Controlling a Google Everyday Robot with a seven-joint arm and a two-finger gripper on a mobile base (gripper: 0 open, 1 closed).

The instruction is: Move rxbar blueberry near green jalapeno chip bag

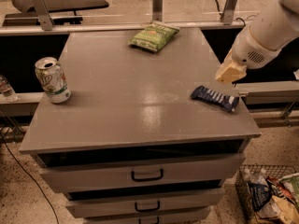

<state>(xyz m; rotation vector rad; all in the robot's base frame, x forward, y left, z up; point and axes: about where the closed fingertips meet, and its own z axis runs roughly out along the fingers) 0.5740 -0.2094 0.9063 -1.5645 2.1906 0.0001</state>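
The rxbar blueberry (215, 98), a flat dark-blue wrapper with white lettering, lies flat near the right front corner of the grey tabletop (135, 78). The green jalapeno chip bag (153, 36) lies at the far edge of the table, left of and well behind the bar. My gripper (230, 72), tan-tipped on a white arm, hangs over the table's right edge, just above and behind the bar's right end. It is apart from the bar and holds nothing that I can see.
A green-and-white soda can (52, 80) stands upright near the left edge. Drawers with black handles (146, 175) sit below the tabletop. A wire basket of packets (271, 195) stands on the floor at the lower right. A rail with posts (158, 3) runs behind the table.
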